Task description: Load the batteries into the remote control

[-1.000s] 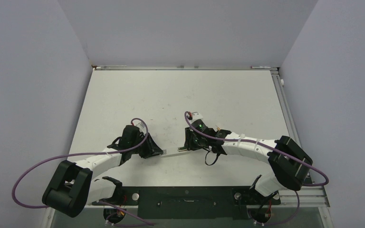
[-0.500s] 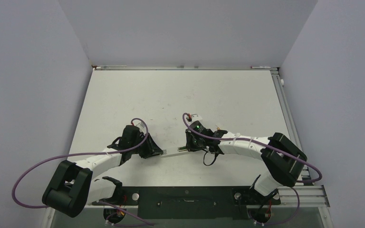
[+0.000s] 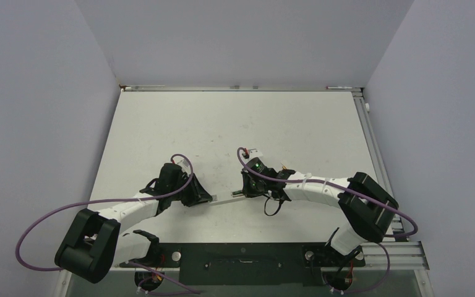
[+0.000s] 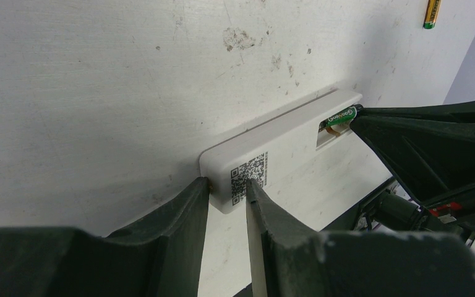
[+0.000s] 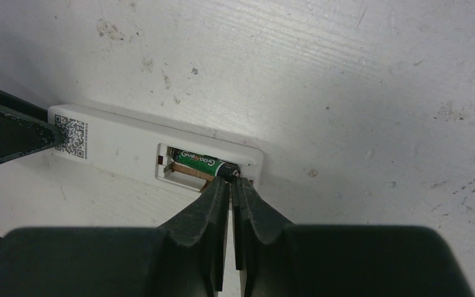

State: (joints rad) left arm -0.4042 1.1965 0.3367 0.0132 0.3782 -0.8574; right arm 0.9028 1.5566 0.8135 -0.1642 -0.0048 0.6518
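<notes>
The white remote control lies back-up on the table, showing a QR code and an open battery bay; it also shows in the right wrist view and from above. My left gripper is shut on its QR-code end. A green-and-black battery lies in the bay on the far side. My right gripper is shut, with its tips against that battery's dark end. A second, gold-and-green battery lies loose on the table beyond the remote.
From above, both arms meet near the table's front middle, with my left gripper and right gripper at opposite ends of the remote. Purple cables loop over both arms. The white table is scuffed.
</notes>
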